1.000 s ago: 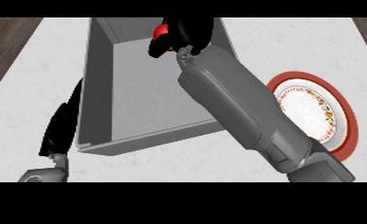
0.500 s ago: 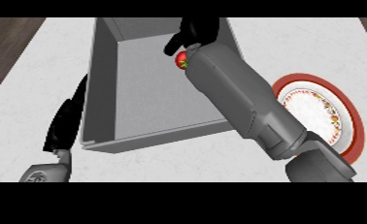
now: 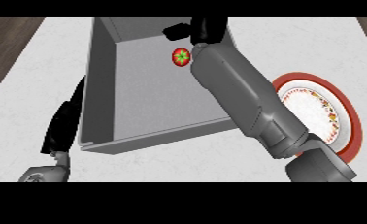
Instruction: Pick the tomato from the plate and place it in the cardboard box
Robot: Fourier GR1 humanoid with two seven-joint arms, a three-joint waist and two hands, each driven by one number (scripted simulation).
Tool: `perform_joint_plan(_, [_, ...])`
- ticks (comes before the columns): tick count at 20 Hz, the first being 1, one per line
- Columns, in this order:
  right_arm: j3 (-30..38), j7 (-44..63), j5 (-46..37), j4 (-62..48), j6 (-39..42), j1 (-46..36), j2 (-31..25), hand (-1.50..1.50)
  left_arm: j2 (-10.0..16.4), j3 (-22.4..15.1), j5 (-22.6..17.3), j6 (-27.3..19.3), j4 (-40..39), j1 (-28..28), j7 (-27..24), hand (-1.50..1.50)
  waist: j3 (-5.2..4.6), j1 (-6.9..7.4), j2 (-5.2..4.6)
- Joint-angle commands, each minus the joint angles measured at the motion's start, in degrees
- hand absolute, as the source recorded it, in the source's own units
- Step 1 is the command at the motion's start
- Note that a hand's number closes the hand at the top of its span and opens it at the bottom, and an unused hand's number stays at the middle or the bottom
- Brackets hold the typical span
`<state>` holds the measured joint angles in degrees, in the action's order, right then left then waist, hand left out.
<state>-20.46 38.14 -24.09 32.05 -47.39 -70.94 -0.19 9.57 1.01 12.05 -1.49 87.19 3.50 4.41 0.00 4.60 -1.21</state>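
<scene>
Sitting near box (image 3: 100, 97) far wall: tomato (image 3: 181, 56), apart from right hand (image 3: 208, 29).

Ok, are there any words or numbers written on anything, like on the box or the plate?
None: no word, number or sign can be read anywhere.
The cardboard box has plain grey walls with no label.
The plate has a red rim and a ring of coloured marks; these are a pattern, not letters.
The tomato has a green star on top, not a sign.
</scene>
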Motion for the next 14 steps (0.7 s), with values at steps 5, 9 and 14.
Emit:
perform_joint_plan(5, [6.25, -9.78, 7.09, 9.11, -15.93, 5.19, 0.18, -1.5, 0.29, 0.77, -0.1, -0.19, 1.26, -0.77, 2.09, 0.0, 0.08, -2.48, 0.82])
perform_joint_plan(9, [10.27, -12.36, 5.91, 12.08, -17.64, 10.55, -1.86, -1.5, 1.1, 2.56, -0.7, -0.13, -0.15, -2.66, 0.11, 0.0, 0.02, -4.51, 1.16])
perform_joint_plan(14, [11.24, -12.63, 6.89, 26.2, -13.13, 21.82, -9.0, -1.5, 3.66, 6.04, -3.91, 1.99, 3.06, -4.91, 0.49, 0.0, 0.04, -5.46, 1.67])
